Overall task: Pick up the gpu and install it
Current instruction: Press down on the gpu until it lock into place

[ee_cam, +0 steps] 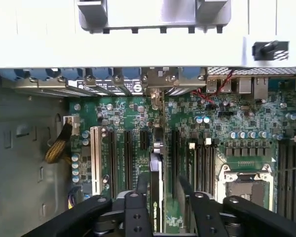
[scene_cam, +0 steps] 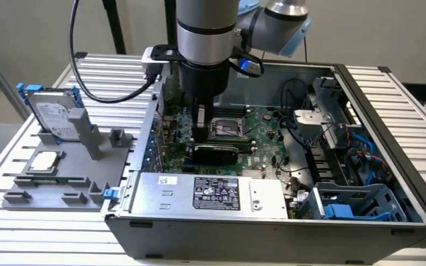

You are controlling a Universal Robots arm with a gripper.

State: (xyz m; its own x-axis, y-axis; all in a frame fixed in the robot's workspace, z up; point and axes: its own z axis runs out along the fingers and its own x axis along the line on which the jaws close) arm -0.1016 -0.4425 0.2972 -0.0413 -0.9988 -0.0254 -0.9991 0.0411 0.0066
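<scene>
- The worktop (scene_cam: 42,233) is a ribbed metal surface that carries an open computer case and, toward the exterior view's left, a grey holder tray.
- The computer case (scene_cam: 272,235) lies open with its inside facing up; the green motherboard (scene_cam: 261,124) covers its floor.
- The robot arm (scene_cam: 206,33) comes straight down into the case, over the half of the motherboard nearer the exterior view's left.
- A silver power supply (scene_cam: 209,194) with a black label sits along the near wall of the case, just in front of the card area.
- A drive cage with blue plastic parts (scene_cam: 357,202) and bundled cables fill the case toward the exterior view's right, well apart from the arm.
- The grey holder tray (scene_cam: 57,185) bears a silver hard drive (scene_cam: 54,113) in a blue frame standing upright, and a processor chip (scene_cam: 42,162) lying flat.
- The gpu (ee_cam: 156,190) stands on edge over the motherboard's expansion slots, between the long dark slots and beside a white slot (ee_cam: 94,158); in the exterior view it shows as a dark strip (scene_cam: 213,149) below the arm.
- The tool (ee_cam: 163,205) pinches the gpu, its black fingers (ee_cam: 133,212) on either side of the thin card.
- The open processor socket (ee_cam: 244,185) lies beside the slots, clear of the card.
</scene>
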